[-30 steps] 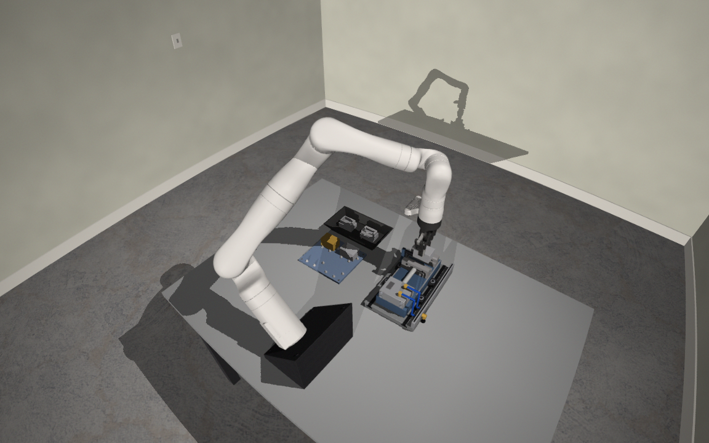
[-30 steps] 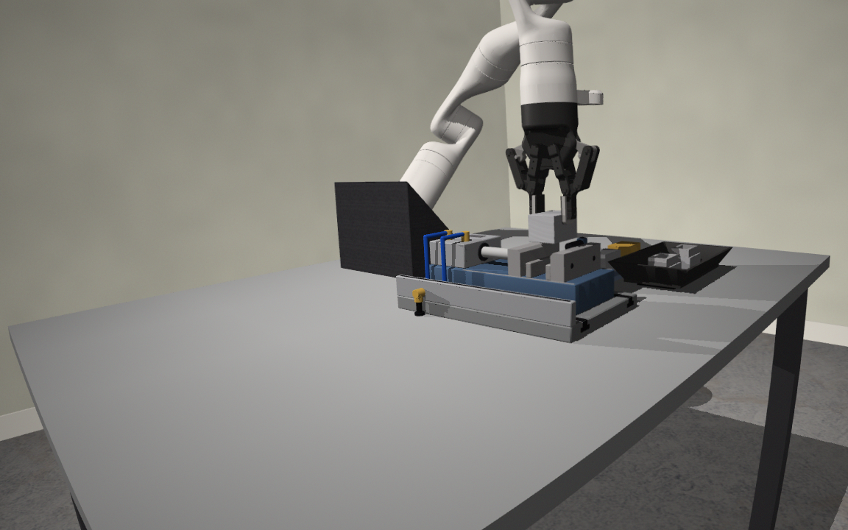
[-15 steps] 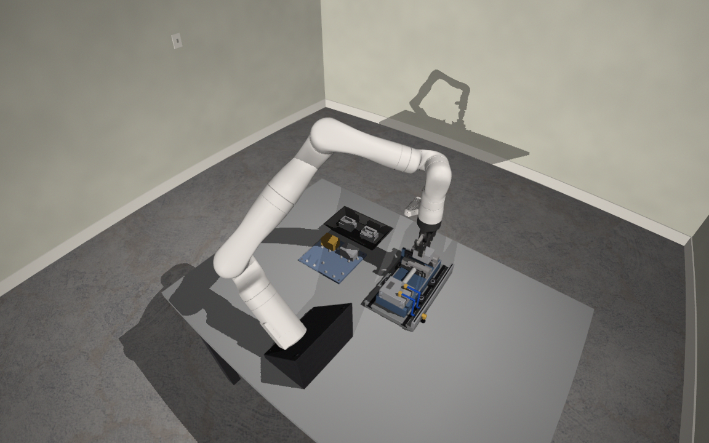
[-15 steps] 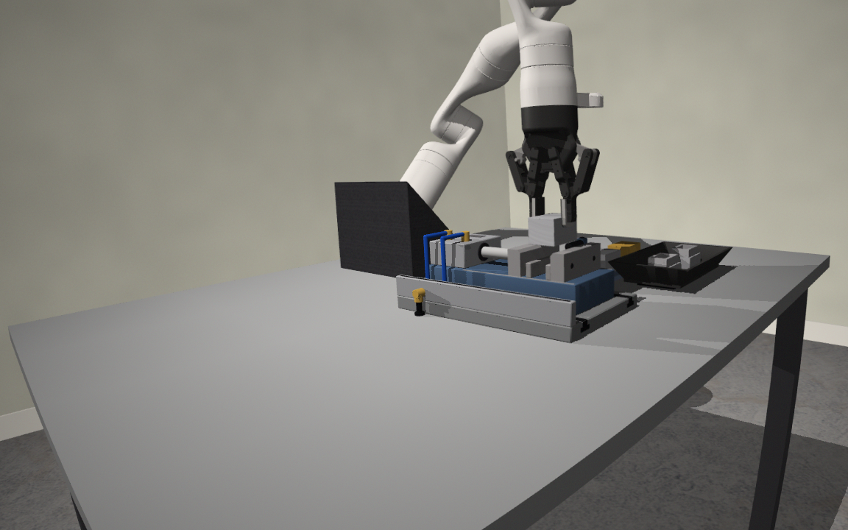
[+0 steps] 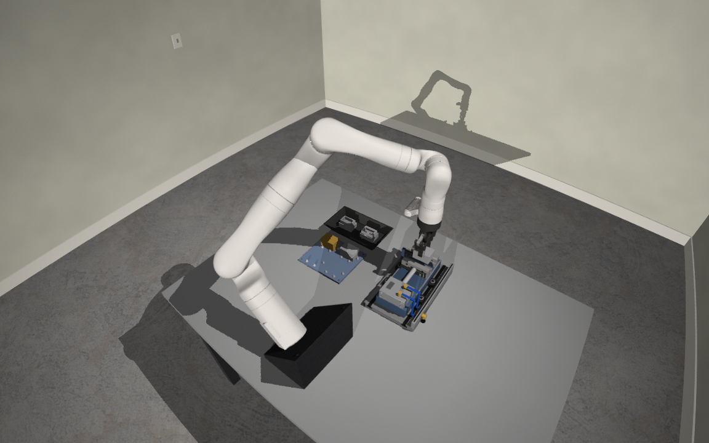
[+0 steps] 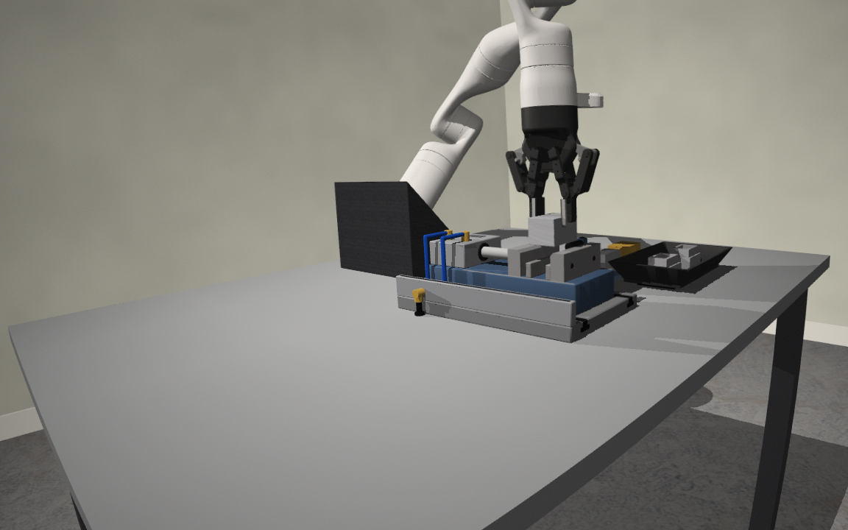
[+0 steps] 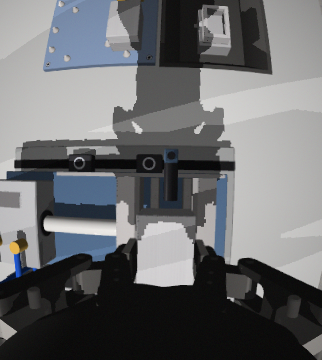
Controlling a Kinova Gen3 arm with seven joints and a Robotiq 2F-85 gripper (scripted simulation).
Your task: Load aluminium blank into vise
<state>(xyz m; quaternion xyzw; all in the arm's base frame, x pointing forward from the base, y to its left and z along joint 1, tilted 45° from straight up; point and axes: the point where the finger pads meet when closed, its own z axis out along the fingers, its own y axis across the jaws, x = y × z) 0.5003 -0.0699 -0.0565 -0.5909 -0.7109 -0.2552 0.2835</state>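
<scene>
The gripper (image 6: 551,214) pinches an aluminium blank (image 6: 550,228) just above the vise (image 6: 532,263) opening. Beyond the vise lie the infeed plate (image 5: 318,263) and outfeed tray (image 5: 340,211); bare tabletop (image 6: 282,382) spreads toward me.

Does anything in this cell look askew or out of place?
The grey blank on the infeed plate looks tilted, one end raised, perhaps on a pin. The aluminium blank in the jaws hangs roughly level above the vise.
</scene>
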